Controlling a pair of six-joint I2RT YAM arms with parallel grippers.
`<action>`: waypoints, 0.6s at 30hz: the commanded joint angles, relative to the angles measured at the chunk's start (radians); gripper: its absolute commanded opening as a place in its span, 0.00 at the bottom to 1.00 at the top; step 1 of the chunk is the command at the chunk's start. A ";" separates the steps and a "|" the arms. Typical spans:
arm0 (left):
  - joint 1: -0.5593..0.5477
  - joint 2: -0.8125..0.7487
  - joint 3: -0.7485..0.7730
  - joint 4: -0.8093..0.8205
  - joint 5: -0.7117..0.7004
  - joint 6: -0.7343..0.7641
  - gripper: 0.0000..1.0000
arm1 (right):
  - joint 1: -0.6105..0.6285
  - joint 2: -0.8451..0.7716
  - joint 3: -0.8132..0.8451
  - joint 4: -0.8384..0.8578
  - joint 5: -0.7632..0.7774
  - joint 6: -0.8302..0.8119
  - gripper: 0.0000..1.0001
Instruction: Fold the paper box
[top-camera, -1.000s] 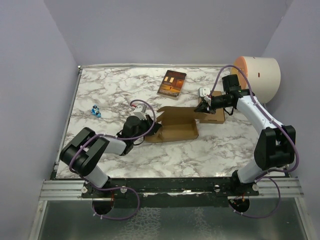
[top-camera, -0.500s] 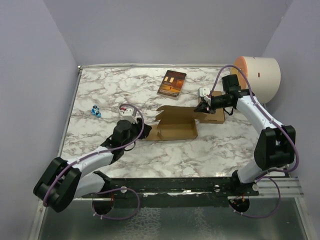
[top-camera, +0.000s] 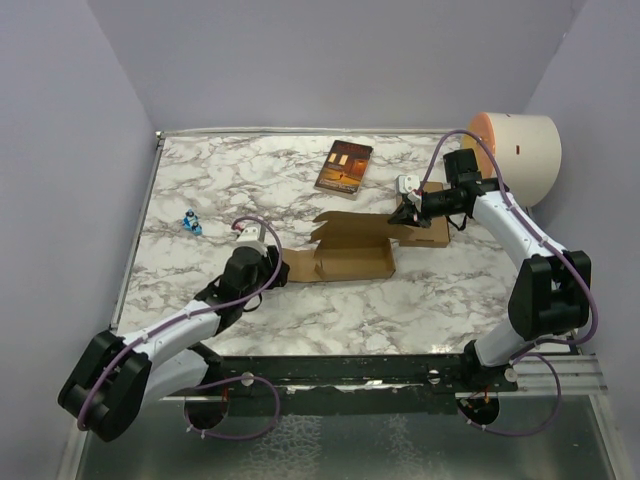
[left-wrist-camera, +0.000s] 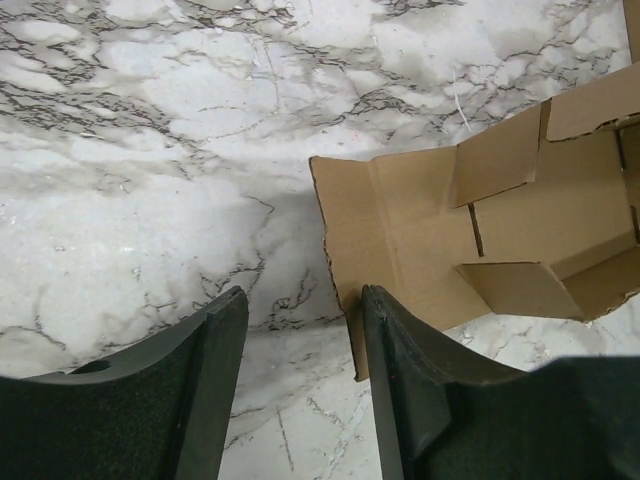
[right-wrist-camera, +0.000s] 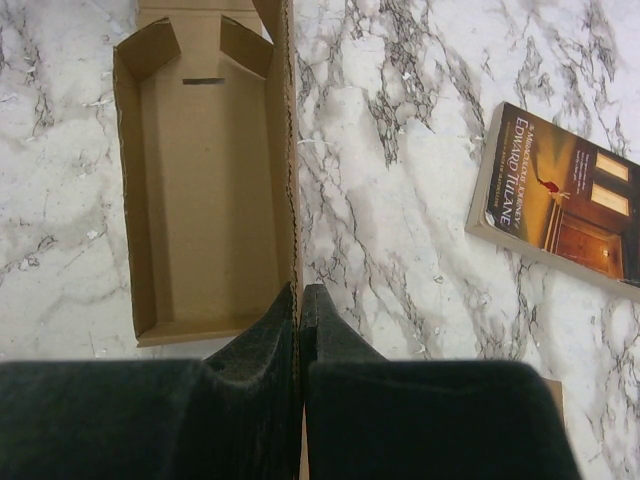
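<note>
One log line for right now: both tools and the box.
left tool: open, at end-flap edge | right tool: shut on side wall of plain brown cardboard box | fold: unfinished

Brown paper box (top-camera: 355, 262); grey-veined table (top-camera: 200, 180); seemingly blue object (top-camera: 192, 222).

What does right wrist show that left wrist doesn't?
Only right wrist: the book with "Edward Tulane" on its cover, the inside of the paper box with a slit at its far end, and the right claw shut on the box's long wall.
Only left wrist: the left claw, open and holding nothing, and the box's flat end flap, whose edge shows in the gap between the fingers.
Both: the paper box and the marble table.
</note>
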 joint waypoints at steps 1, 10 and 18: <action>0.007 -0.055 0.011 -0.050 -0.053 0.030 0.55 | 0.005 0.008 -0.010 0.018 -0.010 0.008 0.01; 0.025 0.097 -0.019 0.229 0.225 -0.001 0.37 | 0.007 0.011 -0.010 0.020 -0.012 0.018 0.01; 0.025 0.110 -0.022 0.314 0.253 0.012 0.04 | 0.026 0.016 -0.013 0.045 -0.019 0.062 0.01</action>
